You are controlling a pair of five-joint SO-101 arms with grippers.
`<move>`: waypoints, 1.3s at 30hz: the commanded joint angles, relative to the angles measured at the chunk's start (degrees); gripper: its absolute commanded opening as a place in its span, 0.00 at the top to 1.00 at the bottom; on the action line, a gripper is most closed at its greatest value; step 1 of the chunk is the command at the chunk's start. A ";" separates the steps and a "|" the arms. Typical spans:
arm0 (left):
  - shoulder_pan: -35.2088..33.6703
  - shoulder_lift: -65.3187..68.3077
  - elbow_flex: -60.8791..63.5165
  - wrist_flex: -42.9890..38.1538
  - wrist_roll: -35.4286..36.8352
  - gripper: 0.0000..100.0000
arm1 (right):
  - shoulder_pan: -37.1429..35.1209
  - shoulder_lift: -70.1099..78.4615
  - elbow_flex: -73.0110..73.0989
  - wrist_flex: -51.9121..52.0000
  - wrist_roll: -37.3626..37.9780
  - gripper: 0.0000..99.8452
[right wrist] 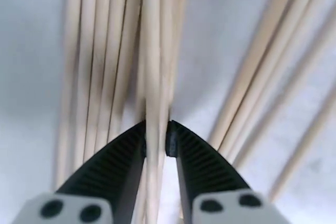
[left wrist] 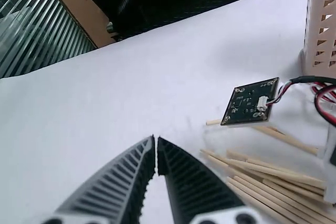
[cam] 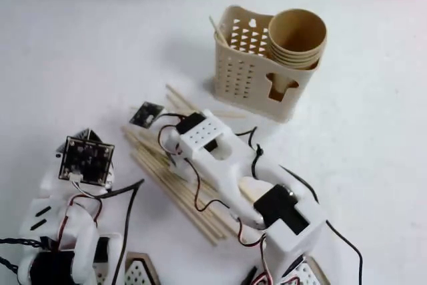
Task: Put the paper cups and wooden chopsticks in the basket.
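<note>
While jaws pinch chopstick [right wrist: 152,51]: white table [cam: 80,51], maybe blinds [left wrist: 26,30].

Plenty of bare worktop [cam: 87,51] left of and beyond the basket [cam: 247,75]. In front of it, crowded by the right arm [cam: 220,158] stretched over scattered chopsticks [cam: 157,171]. Inside, free space beside the stacked cups [cam: 297,31].

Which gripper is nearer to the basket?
Right. The right gripper is at the chopsticks lying just in front of the basket, fingers closed on at least one; the left gripper sits left of that pile, farther from the basket.
</note>
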 commanded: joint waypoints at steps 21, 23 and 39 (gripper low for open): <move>-0.57 0.04 -0.18 0.18 -0.62 0.97 | 13.93 -46.46 -1.49 4.53 -2.55 0.98; -0.57 0.04 -0.18 0.18 -0.62 0.97 | 14.64 -48.66 -4.66 4.53 -3.60 0.98; -0.57 0.04 -0.18 0.18 -0.62 0.97 | 17.01 -49.80 -15.38 -16.48 -4.66 0.98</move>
